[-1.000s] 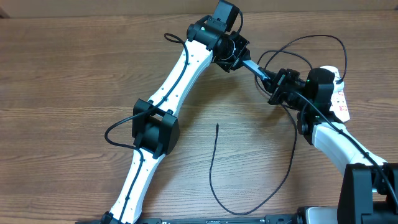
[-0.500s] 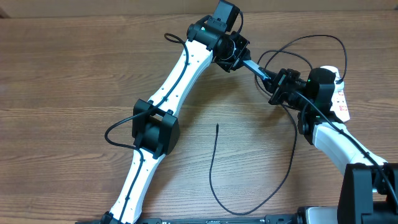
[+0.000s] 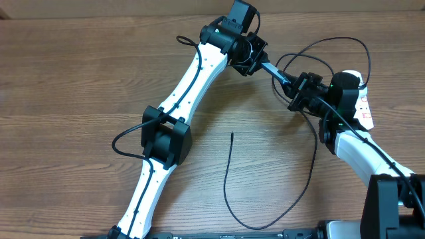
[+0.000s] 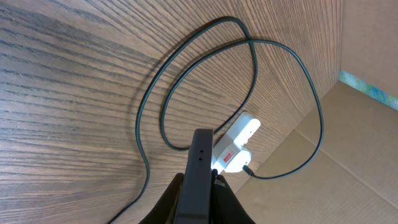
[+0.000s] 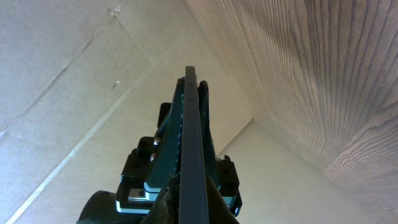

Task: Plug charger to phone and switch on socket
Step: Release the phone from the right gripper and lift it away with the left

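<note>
Overhead, toward the tabletop's far right corner, left gripper [image 3: 259,64] and right gripper [image 3: 292,87] each pinch an end of the phone [image 3: 273,72]. The socket [image 3: 364,109] lies by the right edge. Left wrist also shows the charger [image 4: 255,65] looping beside the socket. Right wrist: phone edge-on, clamped.

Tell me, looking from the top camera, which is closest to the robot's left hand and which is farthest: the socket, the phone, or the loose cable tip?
1. The phone: gripped in the left hand, sticking out to the right of it.
2. The cable tip: lower down, mid-table.
3. The socket: far over on the right side.
</note>
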